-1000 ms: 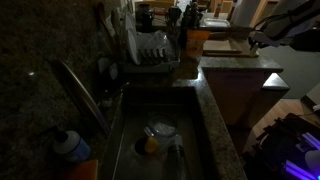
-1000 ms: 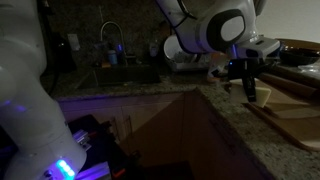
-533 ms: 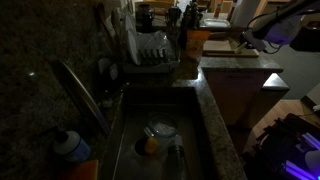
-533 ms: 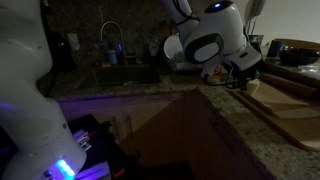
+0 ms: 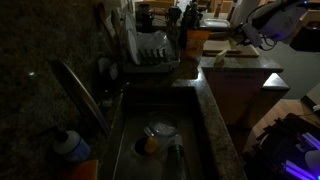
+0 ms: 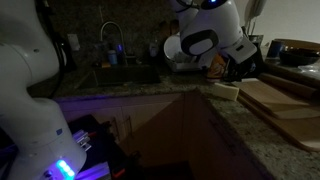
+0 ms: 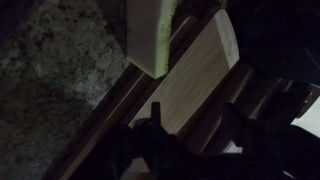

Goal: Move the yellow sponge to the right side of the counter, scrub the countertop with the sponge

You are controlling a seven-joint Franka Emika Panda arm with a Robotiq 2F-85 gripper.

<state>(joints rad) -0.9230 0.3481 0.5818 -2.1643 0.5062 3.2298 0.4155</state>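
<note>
The yellow sponge (image 6: pixel 225 91) lies on the dark granite counter beside the wooden boards, pale in both exterior views (image 5: pixel 222 60). In the wrist view the sponge (image 7: pixel 150 35) sits at the top, a yellow-green edge showing, partly on the rim of a board. My gripper (image 6: pixel 236 72) hangs just above and behind it, also seen at the far end of the counter (image 5: pixel 246 42). From the wrist camera my gripper (image 7: pixel 192 135) stands open; only bare board shows between its dark fingers (image 7: pixel 150 132), well apart from the sponge.
Stacked wooden cutting boards (image 6: pixel 285 105) (image 7: pixel 205 65) cover the counter beside the sponge. A sink (image 5: pixel 195 130) holds a bowl and a yellow item (image 5: pixel 150 145). A dish rack (image 5: pixel 150 50), a faucet (image 6: pixel 108 40) and a blue bottle (image 5: pixel 70 145) stand around the sink.
The gripper swung from over the boards up and toward the orange bag, then opened. The sponge now lies free on the counter below it.
</note>
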